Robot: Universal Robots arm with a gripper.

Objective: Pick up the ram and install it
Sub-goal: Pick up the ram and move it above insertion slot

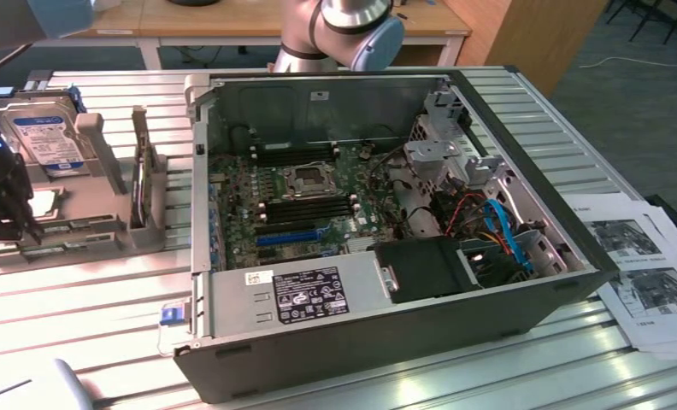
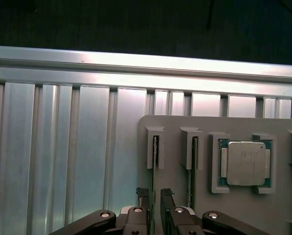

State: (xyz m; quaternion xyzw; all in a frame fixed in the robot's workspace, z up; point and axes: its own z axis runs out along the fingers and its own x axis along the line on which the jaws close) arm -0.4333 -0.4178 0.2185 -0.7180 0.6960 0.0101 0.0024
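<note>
The ram [image 2: 156,152] stands on edge in a slot of the grey holder [image 2: 178,176], so I see it as a thin green-dark strip. A second stick [image 2: 193,159] stands in the neighbouring slot. My gripper [image 2: 155,198] hangs over the first stick, one fingertip on each side of its edge, with the jaws open and a small gap showing. In the exterior view the gripper [image 1: 6,220] is a dark mass over the holder [image 1: 82,231] at the exterior view's left, well away from the open computer case [image 1: 385,329].
A processor chip [image 2: 245,164] sits in a pocket beside the sticks. A hard drive [image 1: 48,137] stands upright in the holder. Inside the case the motherboard shows black memory slots [image 1: 307,209] and a blue slot [image 1: 287,237]. Papers [image 1: 646,282] lie at the right.
</note>
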